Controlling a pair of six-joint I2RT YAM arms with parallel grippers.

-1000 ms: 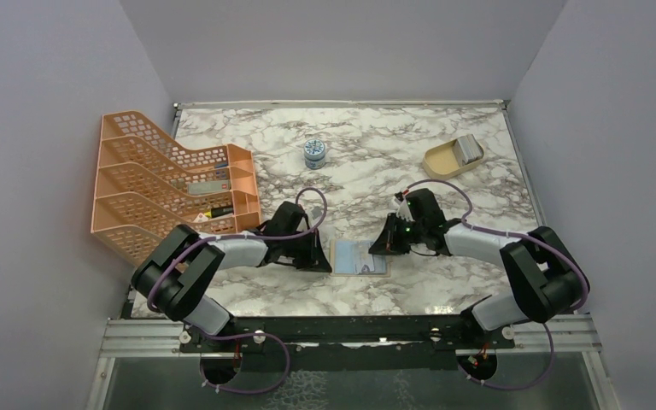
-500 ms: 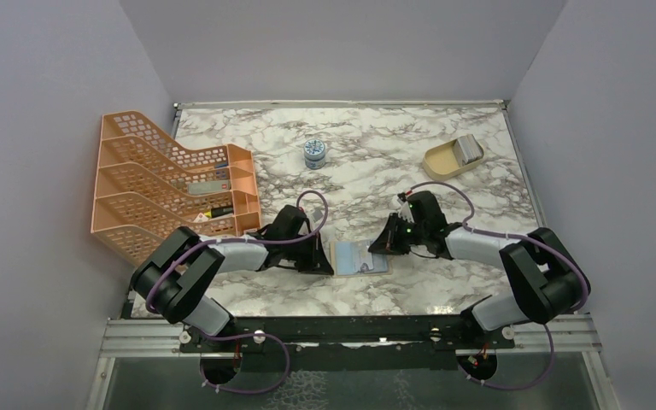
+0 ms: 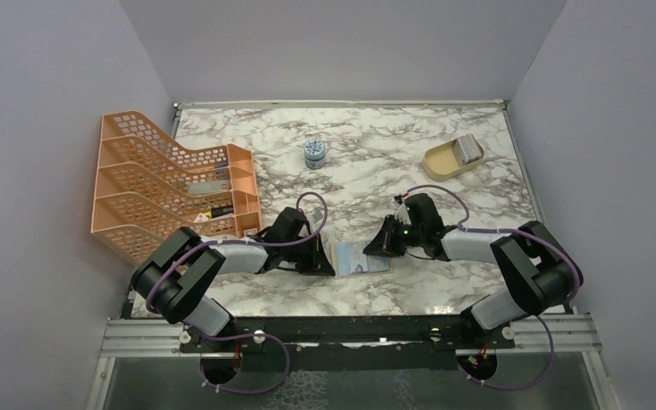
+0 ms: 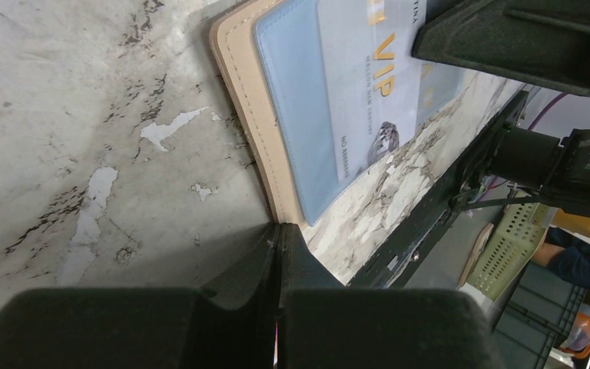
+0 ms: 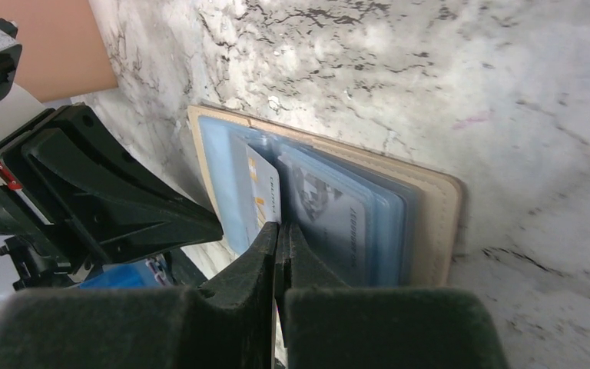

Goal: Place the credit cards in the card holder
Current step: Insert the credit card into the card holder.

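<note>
The card holder (image 3: 360, 258) lies open on the marble table between my two grippers, tan rim outside and pale blue pockets inside. A white credit card with gold print (image 5: 262, 187) sits partly in its left pocket, and a grey card (image 5: 330, 219) sits in the right pocket. My right gripper (image 5: 279, 228) is shut, its tips pressing on the white card's edge; in the top view it (image 3: 375, 248) is at the holder's right side. My left gripper (image 4: 280, 226) is shut, its tip against the holder's tan rim (image 4: 244, 100).
A beige dish (image 3: 444, 164) with more pale cards (image 3: 470, 149) stands at the back right. A small round tin (image 3: 314, 154) sits at the back middle. An orange tiered file rack (image 3: 166, 184) fills the left side, close to the left arm.
My right gripper has slid a little to the left over the holder. The holder has turned a little. My left gripper has barely moved.
</note>
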